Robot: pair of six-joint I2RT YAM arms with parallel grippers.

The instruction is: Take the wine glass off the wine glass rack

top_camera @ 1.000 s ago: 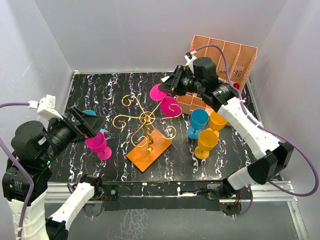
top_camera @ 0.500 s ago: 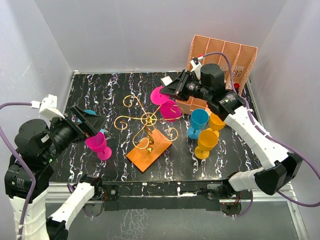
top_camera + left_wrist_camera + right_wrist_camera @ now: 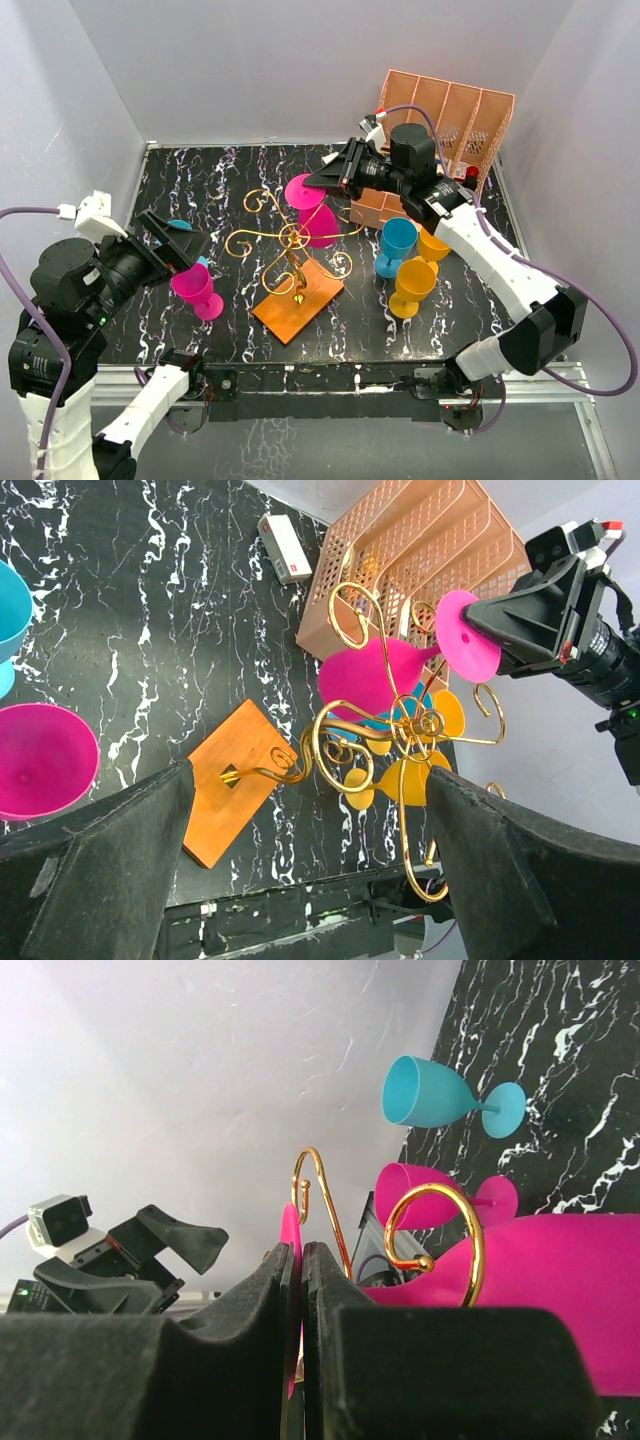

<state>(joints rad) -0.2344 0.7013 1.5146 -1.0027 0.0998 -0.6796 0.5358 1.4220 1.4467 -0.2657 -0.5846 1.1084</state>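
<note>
The gold wire wine glass rack stands on its orange base mid-table; it also shows in the left wrist view. My right gripper is shut on the flat foot of a magenta wine glass. It holds the glass tilted among the rack's upper scroll arms, and a gold curl crosses the bowl. I cannot tell whether the glass rests on the wire. My left gripper is open and empty, left of the rack, above another magenta glass.
A salmon slotted organiser stands at the back right. A blue glass and two yellow glasses stand right of the rack. Another blue glass stands behind my left gripper. A small white box lies by the organiser.
My right gripper has moved left with the magenta glass, bringing its bowl closer to the rack's centre post. The left arm has barely moved.
</note>
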